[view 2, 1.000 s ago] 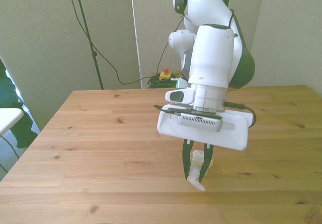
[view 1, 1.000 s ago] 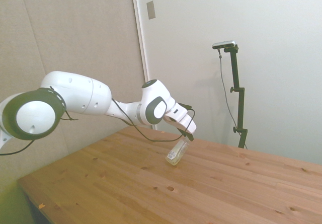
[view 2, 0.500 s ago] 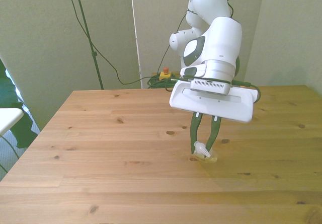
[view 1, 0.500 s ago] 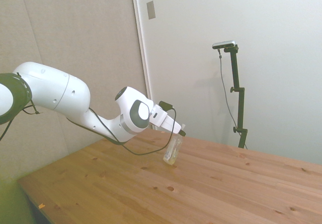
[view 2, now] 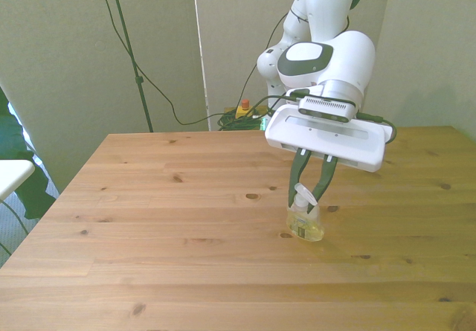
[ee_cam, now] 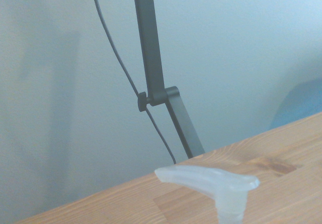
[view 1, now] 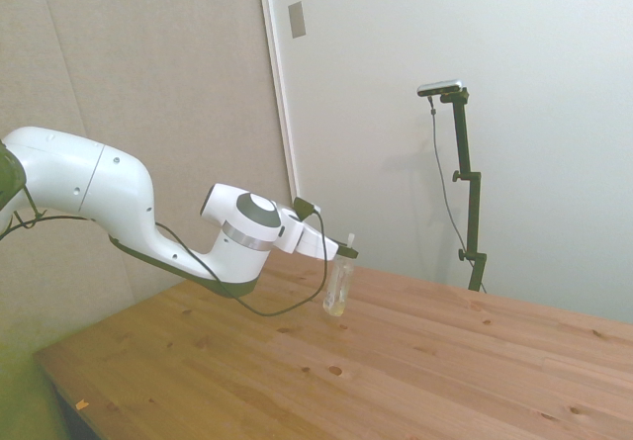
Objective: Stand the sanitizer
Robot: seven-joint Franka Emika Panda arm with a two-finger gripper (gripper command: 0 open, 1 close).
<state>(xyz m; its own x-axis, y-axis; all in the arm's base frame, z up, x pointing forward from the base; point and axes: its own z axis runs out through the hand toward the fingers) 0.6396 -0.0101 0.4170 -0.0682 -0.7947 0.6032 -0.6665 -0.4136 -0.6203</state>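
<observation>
**Bottle upright in the pincer's grip**

The gripper [view 2: 308, 197] pinches the neck of the sanitizer [view 2: 305, 223] between its dark fingers [view 2: 297, 182]. The bottle stands upright, its base on the wooden table [view 2: 163, 219], toward the front view's right. The white pump nozzle [ee_cam: 209, 179] points sideways above it.

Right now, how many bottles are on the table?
1. The sanitizer stands upright on the table, toward the front view's right, between the claw fingers. No other bottle is visible.
</observation>
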